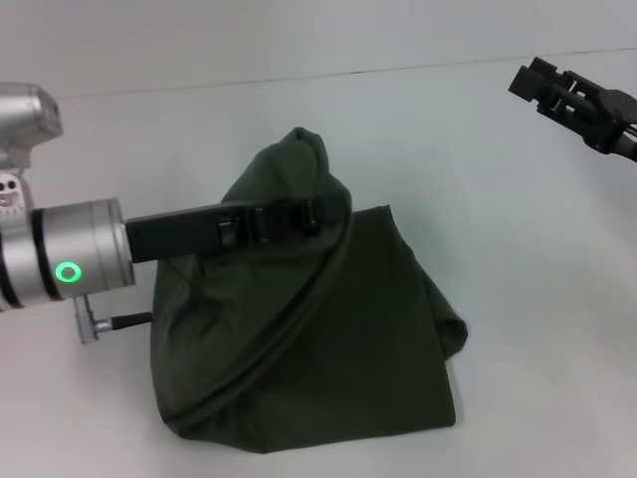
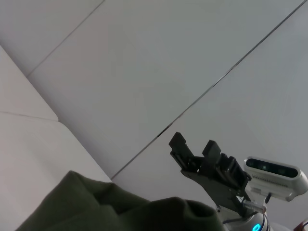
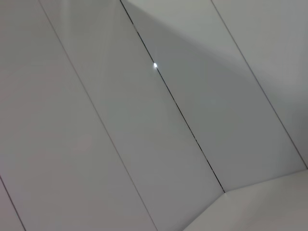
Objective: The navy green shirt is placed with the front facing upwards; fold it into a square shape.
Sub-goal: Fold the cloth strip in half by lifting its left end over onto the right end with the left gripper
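Olive cloth is bunching in your left hand [image 1: 333, 209], clamped on a raised fold of the navy green shirt [image 1: 338, 339], heaped mid-counter [image 1: 537, 299]. Your right hand [image 1: 542, 85] is hovering well apart, fingers parted, gripping nothing.

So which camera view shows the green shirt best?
The head view: the whole shirt lies bunched on the table, the left gripper lifting one part. The left wrist view shows only a raised fold. The right wrist view shows none.
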`<state>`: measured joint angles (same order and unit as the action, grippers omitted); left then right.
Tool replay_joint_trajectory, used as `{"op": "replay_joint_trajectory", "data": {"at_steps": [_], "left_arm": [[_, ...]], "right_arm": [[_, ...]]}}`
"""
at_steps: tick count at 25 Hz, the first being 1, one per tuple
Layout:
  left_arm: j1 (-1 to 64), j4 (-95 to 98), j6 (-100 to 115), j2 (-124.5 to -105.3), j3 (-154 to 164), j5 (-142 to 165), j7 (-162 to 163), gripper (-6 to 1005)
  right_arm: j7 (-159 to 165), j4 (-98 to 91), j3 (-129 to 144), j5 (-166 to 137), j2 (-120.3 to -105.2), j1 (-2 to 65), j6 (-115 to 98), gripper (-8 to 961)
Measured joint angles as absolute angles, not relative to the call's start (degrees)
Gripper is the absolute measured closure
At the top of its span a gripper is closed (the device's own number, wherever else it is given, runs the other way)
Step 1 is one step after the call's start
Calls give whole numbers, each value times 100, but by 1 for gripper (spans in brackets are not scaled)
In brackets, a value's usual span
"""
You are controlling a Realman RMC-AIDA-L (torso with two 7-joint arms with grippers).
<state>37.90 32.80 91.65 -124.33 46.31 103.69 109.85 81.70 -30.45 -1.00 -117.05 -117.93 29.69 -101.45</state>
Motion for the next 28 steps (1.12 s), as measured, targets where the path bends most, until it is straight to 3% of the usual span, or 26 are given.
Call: {"op": "replay_joint_trajectory", "data": {"at_steps": [22, 28], "left_arm": [[3999, 2026, 8384, -12463, 4869, 10214, 10367, 882], [3999, 2002, 8481, -12462, 5014, 10212, 10244, 666]], "right_arm": [[8174, -3050, -14, -11698, -11796, 2988, -10107, 339], [8158, -3050, -8, -11697, -11831, 2986, -10109, 339]]}}
